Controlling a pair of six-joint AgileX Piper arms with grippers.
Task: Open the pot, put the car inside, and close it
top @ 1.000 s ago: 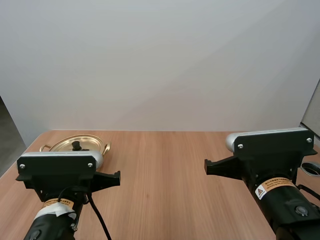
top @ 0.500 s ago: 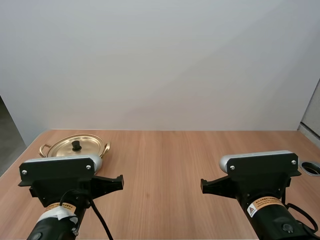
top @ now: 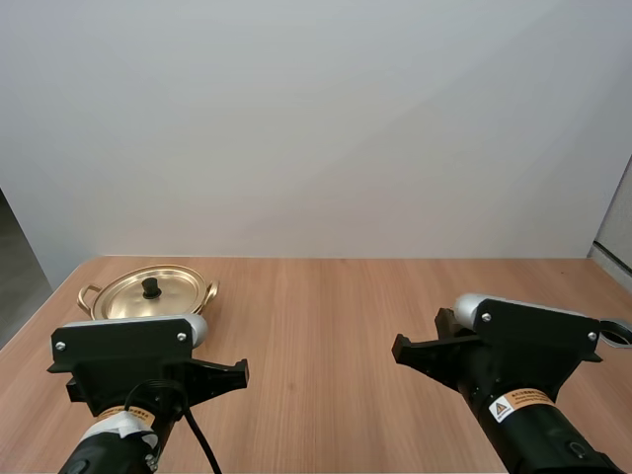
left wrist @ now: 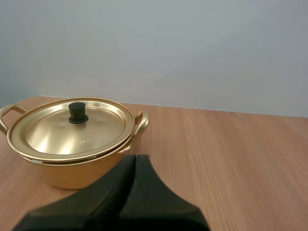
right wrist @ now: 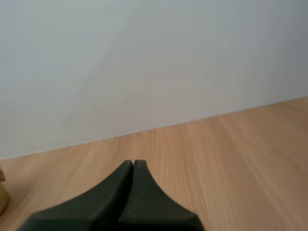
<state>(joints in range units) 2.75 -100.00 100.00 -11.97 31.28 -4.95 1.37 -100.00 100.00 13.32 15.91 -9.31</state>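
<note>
A golden pot [top: 148,293] [left wrist: 77,144] stands at the table's far left with its lid [left wrist: 72,127] on, a black knob [left wrist: 77,112] at the lid's middle. My left gripper [left wrist: 134,158] is shut on nothing, its tips just in front of the pot's near wall, between me and the pot's right handle [left wrist: 141,124]. My right gripper [right wrist: 133,163] is likewise shut, its fingers together as one dark wedge above the bare wooden table [right wrist: 231,159]. In the high view both arms sit low at the near edge, the left arm [top: 128,385] and the right arm [top: 513,360].
The wooden table [top: 326,326] stretches bare between the two arms. A round grey hole or ring [top: 617,333] sits at the table's right edge, close to the right arm. A plain pale wall backs the table.
Both arms have sunk lower and drawn back toward the near edge. The right arm has also turned to point leftward. The pot now shows more above the left arm.
</note>
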